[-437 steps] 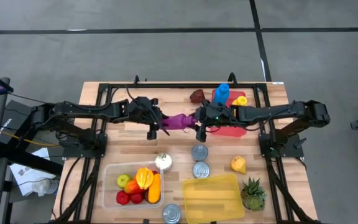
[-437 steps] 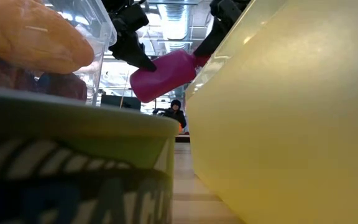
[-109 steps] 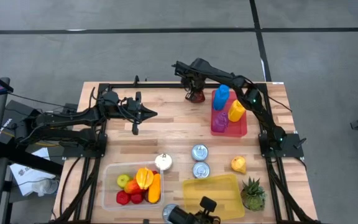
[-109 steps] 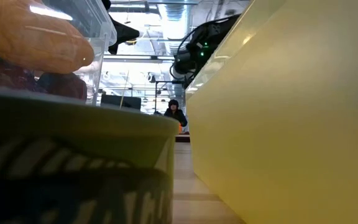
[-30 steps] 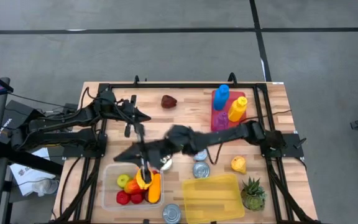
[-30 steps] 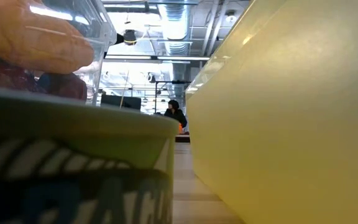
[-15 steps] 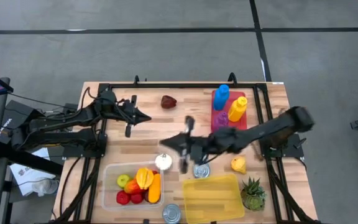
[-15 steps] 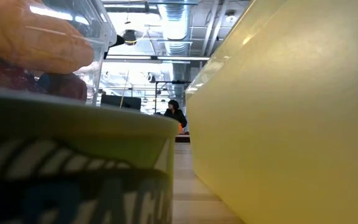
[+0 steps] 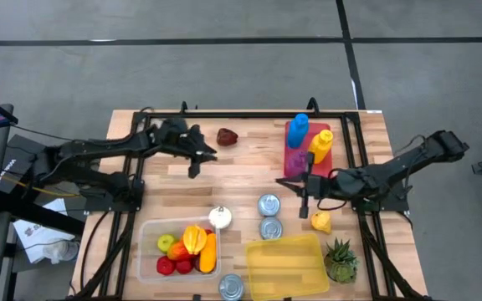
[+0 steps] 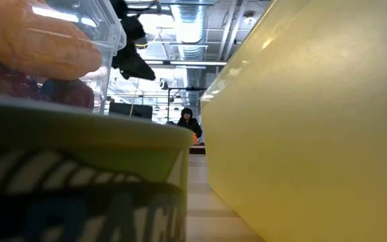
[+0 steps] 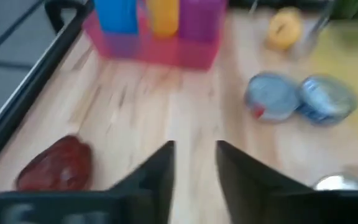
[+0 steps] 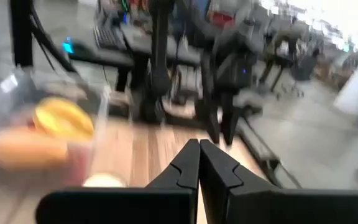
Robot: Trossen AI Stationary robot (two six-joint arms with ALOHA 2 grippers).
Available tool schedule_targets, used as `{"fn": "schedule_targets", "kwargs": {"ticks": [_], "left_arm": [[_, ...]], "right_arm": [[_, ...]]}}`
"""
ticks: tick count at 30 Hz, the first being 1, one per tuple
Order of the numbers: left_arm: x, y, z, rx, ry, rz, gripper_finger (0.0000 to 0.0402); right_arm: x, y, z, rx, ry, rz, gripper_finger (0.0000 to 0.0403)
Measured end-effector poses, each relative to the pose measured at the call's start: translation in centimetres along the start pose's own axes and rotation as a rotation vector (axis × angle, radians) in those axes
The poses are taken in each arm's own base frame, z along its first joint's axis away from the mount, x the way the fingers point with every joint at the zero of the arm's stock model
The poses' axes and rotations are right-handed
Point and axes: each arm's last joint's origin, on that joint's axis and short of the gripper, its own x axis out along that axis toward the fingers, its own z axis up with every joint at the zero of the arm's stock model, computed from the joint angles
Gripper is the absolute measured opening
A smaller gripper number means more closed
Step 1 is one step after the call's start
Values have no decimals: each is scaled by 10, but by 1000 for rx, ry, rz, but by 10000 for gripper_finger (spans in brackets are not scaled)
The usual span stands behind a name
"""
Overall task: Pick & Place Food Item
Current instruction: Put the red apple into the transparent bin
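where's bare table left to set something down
Free: the wood strip between the left gripper and the clear fruit bin, and the stretch from the dark red food item to the red bottle tray. Crowded: the near side, with cans, yellow container and pineapple.

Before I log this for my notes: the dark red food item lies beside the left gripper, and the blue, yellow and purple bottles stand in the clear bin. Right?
Not quite. The bottles stand in the red tray at the table's far right, as the high view shows; the clear bin holds fruit. The dark red food item does lie beside the left gripper.
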Motion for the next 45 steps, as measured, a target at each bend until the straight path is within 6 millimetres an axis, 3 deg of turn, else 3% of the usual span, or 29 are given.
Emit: {"fn": "schedule_targets", "kwargs": {"ticks": [8,11,15,21,28,45], "left_arm": [[39,17,40,30,222,84,303],[58,27,51,23,271,122,349],[84,40,56,27,380,211,383],[112,65,52,22,514,285,396],[124,89,40,-30,581,288,399],[153,109,0,-103,690,238,394]], "right_arm": [[-17,-4,-30,-9,86,15,0],[-18,-4,-33,-8,117,20,0],[-19,-4,-36,-20,149,28,0],[-19,-3,-39,-38,170,33,0],[-20,-3,-45,-74,228,47,0],[-21,-2,-46,-85,243,55,0]]}}
